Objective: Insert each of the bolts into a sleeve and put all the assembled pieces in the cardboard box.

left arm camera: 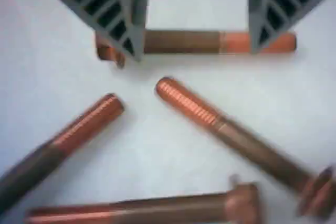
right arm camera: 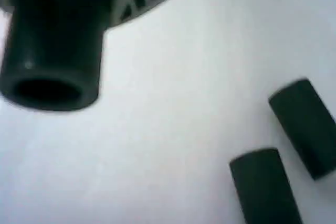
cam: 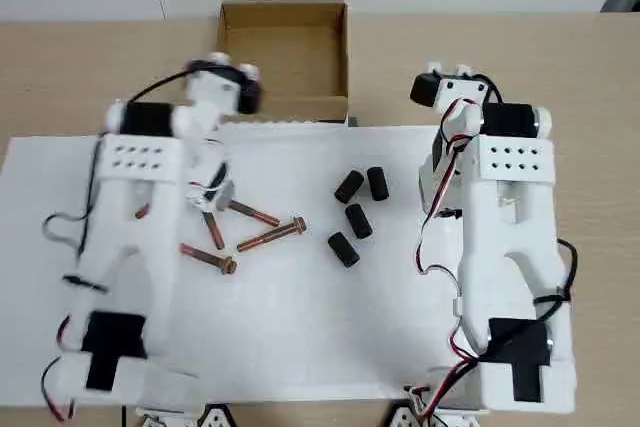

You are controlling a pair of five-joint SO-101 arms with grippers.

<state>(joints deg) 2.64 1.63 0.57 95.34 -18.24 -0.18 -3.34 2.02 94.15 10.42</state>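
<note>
Several copper bolts lie on the white mat in front of my left arm. My left gripper (left arm camera: 194, 51) is open and held above one bolt (left arm camera: 181, 41), its fingers spread along the bolt's length. Another bolt (left arm camera: 226, 127) and two more lie just beyond it. In the high view this gripper (cam: 215, 197) is low over the bolts (cam: 270, 235). My right gripper (cam: 440, 192) holds a black sleeve (right arm camera: 52, 51) above the mat. Several loose sleeves (cam: 358, 219) lie at the mat's centre, two of them (right arm camera: 262, 187) near the held one. The cardboard box (cam: 285, 57) stands at the back, open.
The white mat (cam: 300, 347) covers most of the wooden table. Both arm bases stand at the front corners, with cables trailing beside them. The box sits between the two arms' shoulders, just past the mat's far edge.
</note>
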